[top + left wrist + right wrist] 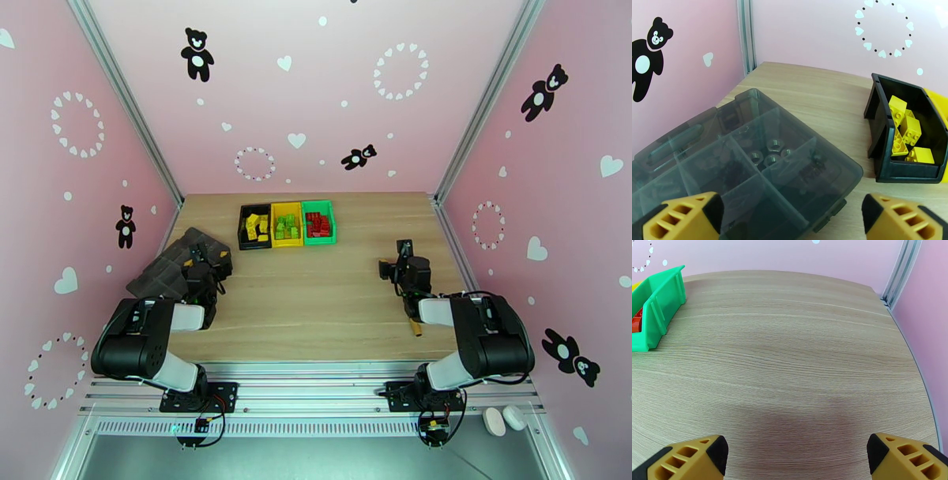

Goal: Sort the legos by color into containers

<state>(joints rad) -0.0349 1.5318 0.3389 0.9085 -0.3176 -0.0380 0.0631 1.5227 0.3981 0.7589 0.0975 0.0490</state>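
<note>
Three bins (pixel 287 243) in a row hold legos (pixel 286 227) (yellow, green, red); left claw (pixel 790 213) and right claw (pixel 796 453) gape wide.

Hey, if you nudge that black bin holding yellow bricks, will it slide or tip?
Probably slides: the black bin sits low and flat on the smooth wooden table. It looks like thin stiff plastic, so likely light. The yellow bricks lie loose inside, so a sharp shove may rattle them.
</note>
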